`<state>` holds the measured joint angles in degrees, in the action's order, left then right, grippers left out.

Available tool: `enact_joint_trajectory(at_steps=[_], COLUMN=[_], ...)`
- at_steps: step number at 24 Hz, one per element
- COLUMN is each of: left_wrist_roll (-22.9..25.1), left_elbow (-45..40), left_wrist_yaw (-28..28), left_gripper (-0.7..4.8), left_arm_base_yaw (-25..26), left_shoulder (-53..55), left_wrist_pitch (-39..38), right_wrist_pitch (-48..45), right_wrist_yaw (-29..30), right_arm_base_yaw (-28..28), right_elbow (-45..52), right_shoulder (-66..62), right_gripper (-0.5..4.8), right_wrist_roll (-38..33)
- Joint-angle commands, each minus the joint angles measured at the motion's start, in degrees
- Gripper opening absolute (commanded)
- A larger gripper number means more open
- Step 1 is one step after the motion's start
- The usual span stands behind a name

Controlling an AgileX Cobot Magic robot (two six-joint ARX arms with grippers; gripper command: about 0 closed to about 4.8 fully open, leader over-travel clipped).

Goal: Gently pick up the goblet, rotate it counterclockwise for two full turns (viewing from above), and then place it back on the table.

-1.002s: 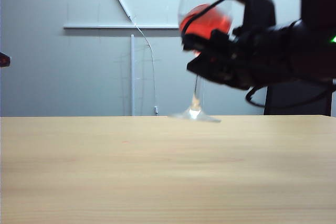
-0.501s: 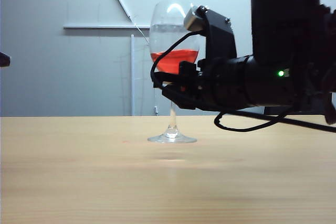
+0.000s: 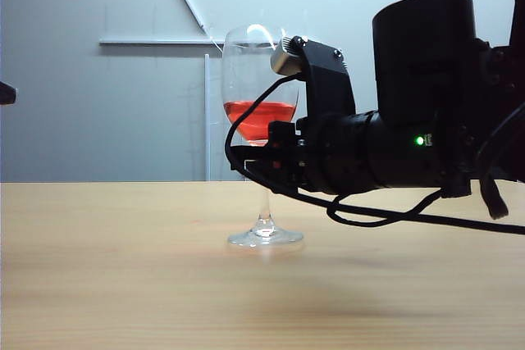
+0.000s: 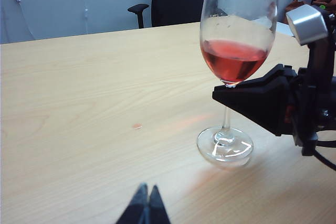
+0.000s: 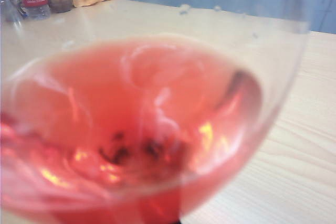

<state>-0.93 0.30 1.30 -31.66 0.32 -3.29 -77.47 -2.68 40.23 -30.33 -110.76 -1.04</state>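
The right gripper (image 4: 223, 95) is reaching in level from the right of the exterior view and its jaws are clenching the goblet (image 3: 260, 112) high on the stem, just under the bowl; gripping there is keeping the black fingers off the thin glass wall and letting the bowl's weight hang straight over the foot, which suits a gentle lift and a turn about the stem's own axis; the goblet is standing upright near the middle of the tabletop (image 3: 123, 284), its round foot appearing to be resting on the wood, though a hair of clearance cannot be ruled out from these views; judging from how it is sitting, it is either about to be raised or being set back, and the pictures alone are not settling which

The left gripper (image 4: 144, 211) is hanging back near the edge of the tabletop, well apart from the glass, its jaws pressed together on nothing; it is staying clear, leaving the one-arm job to the right arm

The goblet itself is showing as a tall clear glass with a tulip bowl, a long thin stem and a flat round foot catching bright highlights; red liquid is filling roughly the lower third of the bowl, its surface lying level in the exterior view; in the right wrist view the bowl is filling almost the whole picture, the liquid glowing pink-red with dark reflections near the base
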Motion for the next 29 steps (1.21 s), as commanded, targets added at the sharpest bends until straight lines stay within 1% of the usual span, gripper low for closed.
enact_joint_trajectory(at_steps=[1, 9, 12, 14, 17, 19, 21, 23, 25, 26, 29], left_wrist_roll=[0.1, 0.1, 0.1, 0.1, 0.1, 0.1, 0.1, 0.1, 0.1, 0.1, 0.1], left_elbow=[0.2, 0.2, 0.2, 0.2, 0.2, 0.2, 0.2, 0.2, 0.2, 0.2, 0.2], left_wrist_yaw=[0.0, 0.0, 0.0, 0.0, 0.0, 0.0, 0.0, 0.0, 0.0, 0.0, 0.0], left_gripper=[-0.05, -0.05, -0.05, -0.05, -0.05, -0.05, -0.05, -0.05, -0.05, -0.05, -0.05], left_arm_base_yaw=[-0.1, -0.1, -0.1, -0.1, -0.1, -0.1, -0.1, -0.1, -0.1, -0.1, -0.1], left_shoulder=[0.0, 0.0, 0.0, 0.0, 0.0, 0.0, 0.0, 0.0, 0.0, 0.0, 0.0], left_wrist_pitch=[0.3, 0.3, 0.3, 0.3, 0.3, 0.3, 0.3, 0.3, 0.3, 0.3, 0.3], right_wrist_pitch=[-2.9, -2.3, -2.1, -2.1, -2.1, -2.6, -2.5, -2.5, -2.6, -2.5, -2.4], right_wrist_yaw=[0.2, -0.2, -0.2, -0.2, -0.2, -0.2, -0.2, -0.2, -0.2, -0.2, -1.1], right_arm_base_yaw=[0.1, 0.1, 0.1, 0.1, 0.1, 0.1, 0.1, 0.1, 0.1, 0.1, 0.1], right_elbow=[-0.4, -0.4, -0.4, -0.4, -0.2, 0.5, 1.0, 1.4, 2.2, 3.1, 5.5], right_shoulder=[0.1, 0.1, 0.1, 0.2, 0.2, 0.4, 0.7, 0.7, 0.9, 1.9, 5.1], right_gripper=[-0.04, 0.05, 0.47, 0.55, 1.06, 1.10, 1.63, 1.73, 2.19, 2.31, 2.35], right_wrist_roll=[0.0, 0.0, 0.1, 0.1, 0.4, 0.5, 0.7, 0.7, 0.7, 0.7, 0.8])
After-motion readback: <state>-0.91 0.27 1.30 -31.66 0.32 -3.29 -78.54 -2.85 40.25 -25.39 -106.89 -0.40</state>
